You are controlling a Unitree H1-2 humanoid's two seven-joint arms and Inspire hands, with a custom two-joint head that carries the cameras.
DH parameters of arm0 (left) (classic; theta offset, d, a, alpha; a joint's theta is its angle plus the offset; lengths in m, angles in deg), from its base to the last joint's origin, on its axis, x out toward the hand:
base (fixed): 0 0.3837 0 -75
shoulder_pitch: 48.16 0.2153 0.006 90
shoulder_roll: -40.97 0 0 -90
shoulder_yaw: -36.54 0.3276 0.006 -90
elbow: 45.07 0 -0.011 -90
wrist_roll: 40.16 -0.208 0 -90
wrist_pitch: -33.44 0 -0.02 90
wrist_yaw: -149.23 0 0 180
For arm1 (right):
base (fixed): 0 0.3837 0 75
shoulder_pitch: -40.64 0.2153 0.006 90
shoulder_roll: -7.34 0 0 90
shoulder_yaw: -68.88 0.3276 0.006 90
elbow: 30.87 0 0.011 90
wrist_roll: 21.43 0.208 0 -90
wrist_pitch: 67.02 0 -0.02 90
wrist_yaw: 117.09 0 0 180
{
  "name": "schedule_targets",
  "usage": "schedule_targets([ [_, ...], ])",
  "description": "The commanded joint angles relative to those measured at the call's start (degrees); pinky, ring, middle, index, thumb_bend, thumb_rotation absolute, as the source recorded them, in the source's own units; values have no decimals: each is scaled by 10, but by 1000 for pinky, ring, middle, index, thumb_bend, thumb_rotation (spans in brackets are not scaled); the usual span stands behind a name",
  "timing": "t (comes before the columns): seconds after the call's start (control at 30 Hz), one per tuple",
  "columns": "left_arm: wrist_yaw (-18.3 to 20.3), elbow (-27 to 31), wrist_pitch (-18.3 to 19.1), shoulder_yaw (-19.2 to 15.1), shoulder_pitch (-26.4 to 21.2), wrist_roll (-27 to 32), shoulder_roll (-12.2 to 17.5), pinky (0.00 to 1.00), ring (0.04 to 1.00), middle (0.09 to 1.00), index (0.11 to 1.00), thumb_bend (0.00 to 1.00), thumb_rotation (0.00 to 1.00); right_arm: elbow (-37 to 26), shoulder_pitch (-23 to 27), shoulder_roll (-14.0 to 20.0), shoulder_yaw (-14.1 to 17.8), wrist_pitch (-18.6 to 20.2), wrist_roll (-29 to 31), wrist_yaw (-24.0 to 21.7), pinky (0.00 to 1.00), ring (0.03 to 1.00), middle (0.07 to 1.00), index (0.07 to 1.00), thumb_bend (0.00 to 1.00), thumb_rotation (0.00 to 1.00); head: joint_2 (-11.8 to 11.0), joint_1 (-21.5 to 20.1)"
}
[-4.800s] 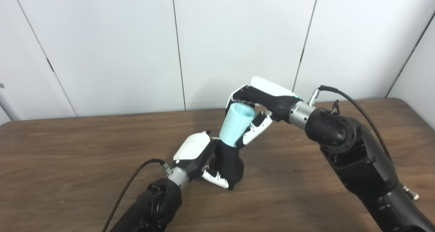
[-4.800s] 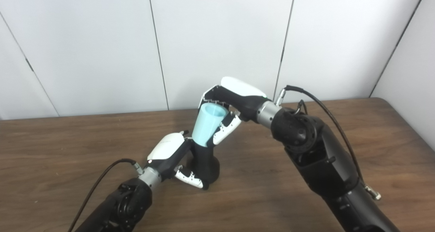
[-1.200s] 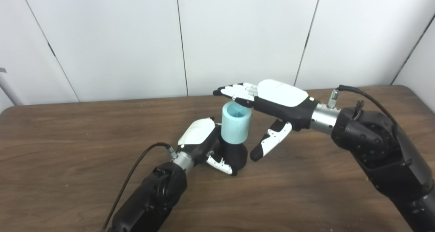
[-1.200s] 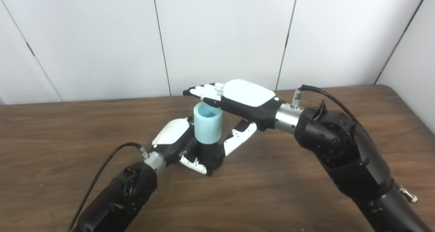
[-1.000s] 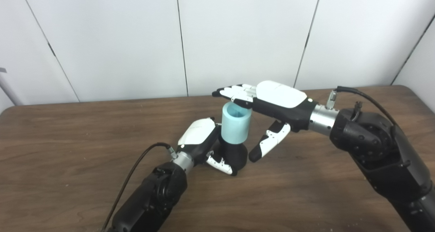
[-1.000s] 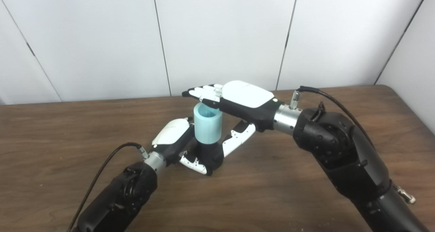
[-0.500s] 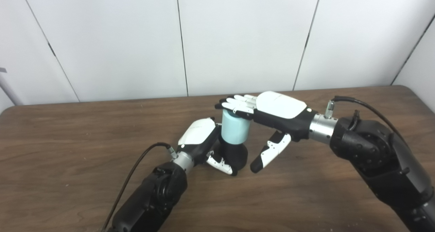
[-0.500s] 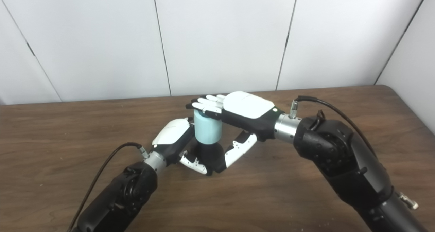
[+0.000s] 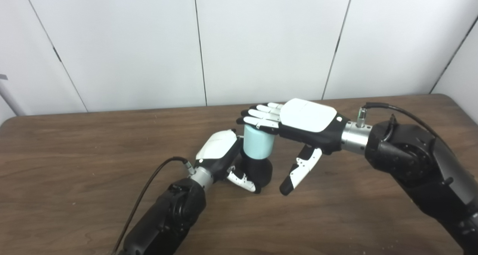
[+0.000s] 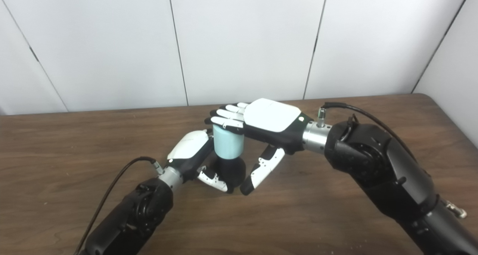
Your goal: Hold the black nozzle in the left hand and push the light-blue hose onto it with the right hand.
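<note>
Standing upright near the middle of the worktop [image 9: 74, 165], the black nozzle [image 9: 257, 169] carries the light-blue hose [image 9: 257, 145], which sits over its upper part so that only the nozzle's wider base shows below the hose's lower rim. Left hand [image 9: 220, 156]: wrapped round the nozzle base from the left side, with its black-tipped white thumb across the front of the base low down, close to the worktop; this hand is clamped on the nozzle. Right hand [image 9: 298, 120]: laid flat, palm down, with its fingers [image 9: 259, 117] stretched out side by side across the top opening of the hose and resting on its rim. The thumb [image 9: 298, 169] of this hand hangs down and forward, apart from the fingers, to the right of the nozzle and clear of it in the left eye view; the hand grips nothing. Both forearms enter from the bottom edge and converge on the hose. A white panelled wall [image 9: 261, 42] stands behind the worktop's far edge.
</note>
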Motion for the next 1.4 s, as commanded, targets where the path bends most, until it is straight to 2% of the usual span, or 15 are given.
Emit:
schedule_targets([
  [0.0, 67, -36, 18, 26, 33, -4, 4, 1000, 609, 494, 482, 525, 0, 14, -2, 7, -17, -10, -8, -27, 1000, 1000, 1000, 980, 896, 995, 0, 0],
  [0.47, 67, -36, 16, 25, 32, -5, 4, 1000, 608, 494, 482, 525, 0, 24, -2, -1, -61, -38, -18, -29, 1000, 1000, 1000, 963, 856, 979, 5, 5],
  [0.87, 71, -32, 18, 19, 30, -3, 10, 1000, 607, 497, 480, 525, 0, 45, -25, 22, -35, -48, 5, 1, 1000, 1000, 1000, 960, 876, 976, 8, 5],
  [1.13, 71, -31, 18, 16, 30, -3, 12, 1000, 609, 489, 486, 525, 0, 31, -66, 21, -22, -38, -16, 33, 1000, 1000, 1000, 975, 843, 965, 9, 4],
  [1.37, 71, -27, 20, 15, 31, -5, 14, 1000, 611, 483, 490, 525, 0, 29, -72, 16, -26, -37, -17, 38, 1000, 1000, 1000, 983, 842, 955, 10, 6],
])
